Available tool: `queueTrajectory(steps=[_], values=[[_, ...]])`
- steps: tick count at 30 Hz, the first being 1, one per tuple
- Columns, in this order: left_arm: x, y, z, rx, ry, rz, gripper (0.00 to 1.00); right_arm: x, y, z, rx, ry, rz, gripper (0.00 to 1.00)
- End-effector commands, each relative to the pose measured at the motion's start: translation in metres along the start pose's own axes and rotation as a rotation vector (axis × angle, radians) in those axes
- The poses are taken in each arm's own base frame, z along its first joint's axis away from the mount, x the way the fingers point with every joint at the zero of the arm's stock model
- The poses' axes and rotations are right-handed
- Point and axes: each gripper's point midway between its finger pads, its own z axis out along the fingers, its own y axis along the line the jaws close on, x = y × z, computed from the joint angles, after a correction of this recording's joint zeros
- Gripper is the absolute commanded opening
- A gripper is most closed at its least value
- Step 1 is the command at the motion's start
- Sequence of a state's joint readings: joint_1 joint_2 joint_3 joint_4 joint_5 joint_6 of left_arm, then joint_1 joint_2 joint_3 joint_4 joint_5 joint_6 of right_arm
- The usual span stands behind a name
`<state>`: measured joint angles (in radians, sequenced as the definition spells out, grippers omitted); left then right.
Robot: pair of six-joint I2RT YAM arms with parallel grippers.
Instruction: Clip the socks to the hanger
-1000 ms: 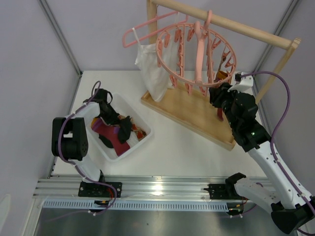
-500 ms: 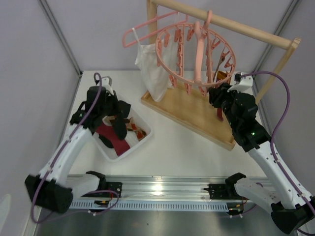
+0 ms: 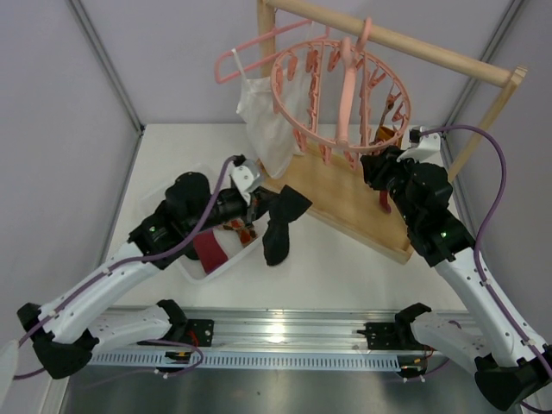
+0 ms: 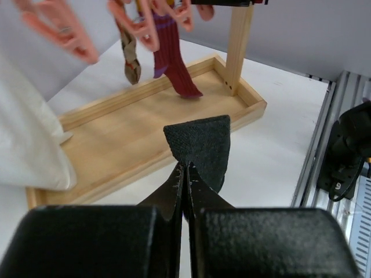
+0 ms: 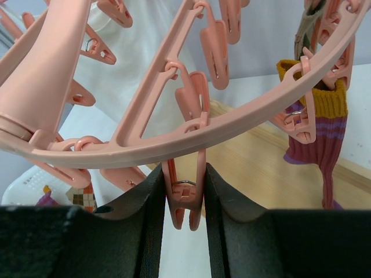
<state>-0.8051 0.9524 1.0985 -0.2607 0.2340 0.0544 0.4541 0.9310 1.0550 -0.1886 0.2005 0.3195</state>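
My left gripper (image 3: 261, 201) is shut on the cuff of a black sock (image 3: 280, 226), which dangles above the table between the white bin and the wooden rack. In the left wrist view the sock (image 4: 201, 145) sticks out past the closed fingertips (image 4: 185, 169). A maroon sock (image 3: 211, 248) and an argyle sock (image 3: 242, 231) lie in the bin. My right gripper (image 3: 378, 166) is at the near rim of the round pink hanger (image 3: 345, 86). In the right wrist view it (image 5: 185, 200) is shut on a dangling pink clip (image 5: 186, 197) under the ring (image 5: 191, 136). A purple-maroon striped sock (image 5: 322, 136) hangs clipped.
The white bin (image 3: 226, 263) sits at the left. The wooden rack's base (image 3: 336, 203) and top rail (image 3: 431, 47) stand at the back right. A white camisole (image 3: 263, 121) hangs on a thin pink coat hanger (image 3: 250, 52). An argyle sock (image 4: 130, 58) also hangs from the hanger.
My left arm has lifted the black sock out of the bin and carried it right, toward the rack. My right gripper has stayed on the clip; the hanger has shifted slightly.
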Motion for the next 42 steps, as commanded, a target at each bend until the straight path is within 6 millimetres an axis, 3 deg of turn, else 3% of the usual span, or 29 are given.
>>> queueTrajectory(steps=[1, 8, 9, 13, 15, 16, 18, 23, 30, 42], values=[[-0.028, -0.016, 0.025, 0.1, -0.091, 0.132, 0.01, -0.018, 0.012, -0.007, -0.048, -0.036, 0.029, 0.0], [-0.024, -0.039, 0.077, 0.202, -0.106, 0.148, 0.01, -0.022, 0.02, -0.01, -0.089, -0.044, 0.052, 0.0], [-0.031, -0.041, 0.082, 0.21, -0.142, 0.161, 0.01, -0.022, 0.021, -0.01, -0.096, -0.043, 0.053, 0.0], [-0.021, -0.055, 0.108, 0.281, -0.146, 0.133, 0.01, -0.02, 0.028, -0.011, -0.136, -0.038, 0.06, 0.0], [-0.016, -0.055, 0.118, 0.274, -0.133, 0.116, 0.01, -0.021, 0.03, -0.012, -0.15, -0.042, 0.069, 0.0], [-0.023, -0.056, 0.122, 0.27, -0.143, 0.119, 0.01, -0.02, 0.031, -0.012, -0.155, -0.038, 0.072, 0.0], [-0.014, -0.057, 0.135, 0.276, -0.12, 0.11, 0.01, -0.019, 0.034, -0.012, -0.165, -0.034, 0.079, 0.0], [-0.019, -0.052, 0.159, 0.256, -0.127, 0.108, 0.01, -0.019, 0.038, -0.012, -0.186, -0.03, 0.093, 0.0], [-0.022, -0.048, 0.174, 0.236, -0.142, 0.093, 0.01, -0.017, 0.042, -0.014, -0.21, -0.023, 0.106, 0.0], [-0.025, -0.046, 0.174, 0.223, -0.149, 0.088, 0.01, -0.016, 0.037, -0.013, -0.191, -0.03, 0.094, 0.0]])
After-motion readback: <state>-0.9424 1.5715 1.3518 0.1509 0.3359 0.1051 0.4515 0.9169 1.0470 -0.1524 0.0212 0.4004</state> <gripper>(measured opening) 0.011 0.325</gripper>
